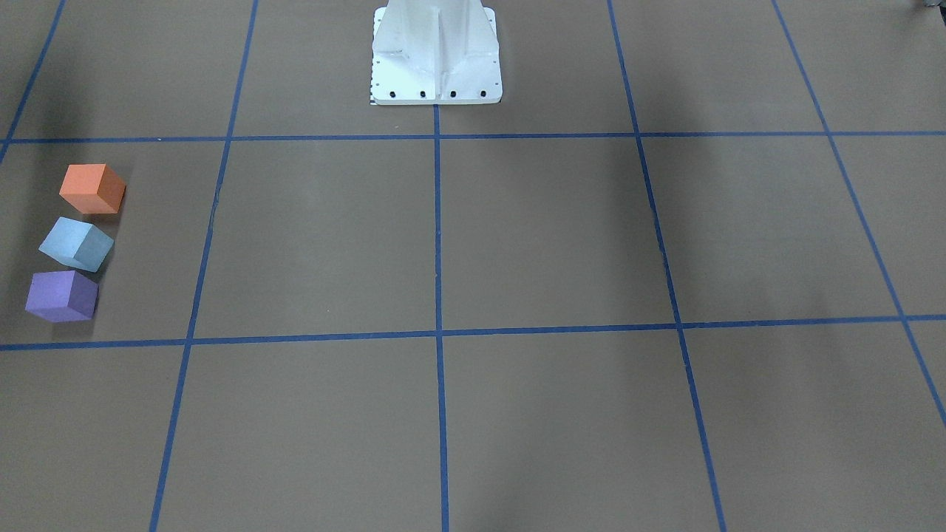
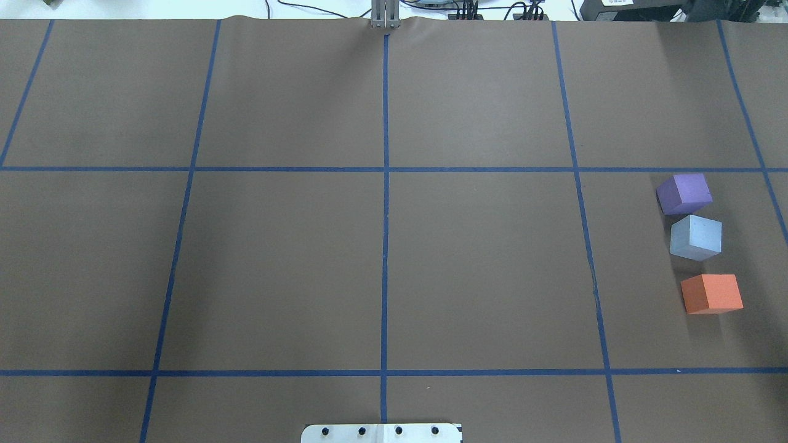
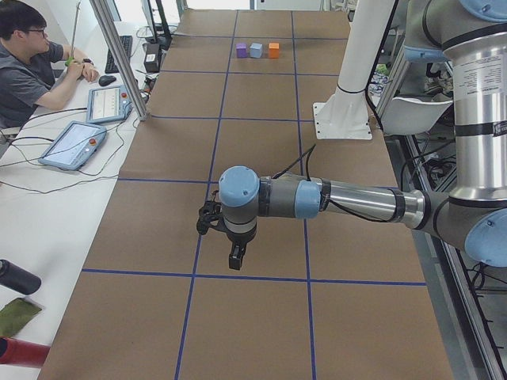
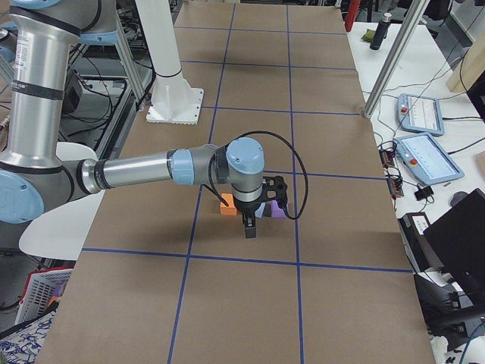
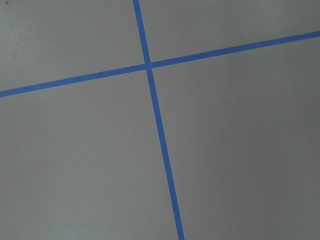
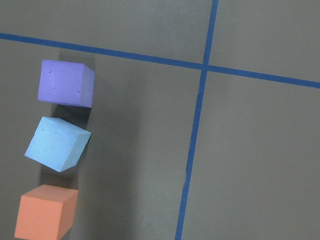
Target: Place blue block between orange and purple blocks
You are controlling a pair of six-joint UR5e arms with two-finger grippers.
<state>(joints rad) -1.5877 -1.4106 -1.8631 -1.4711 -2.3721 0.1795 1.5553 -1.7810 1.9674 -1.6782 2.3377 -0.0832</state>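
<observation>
The blue block (image 2: 696,237) lies on the table in a row between the purple block (image 2: 684,192) and the orange block (image 2: 711,293), slightly rotated and apart from both. The right wrist view shows the same row: purple (image 6: 66,83), blue (image 6: 57,144), orange (image 6: 46,212). My right gripper (image 4: 250,230) hangs above the table just beside the blocks and touches none of them; I cannot tell whether it is open or shut. My left gripper (image 3: 236,260) hangs over the far end of the table, away from the blocks; its state cannot be told either.
Blue tape lines (image 2: 385,184) divide the brown table into squares. The white robot base (image 1: 436,55) stands at the table's edge. An operator (image 3: 28,63) sits at a side desk with tablets (image 3: 75,144). The left wrist view shows only a tape crossing (image 5: 148,66).
</observation>
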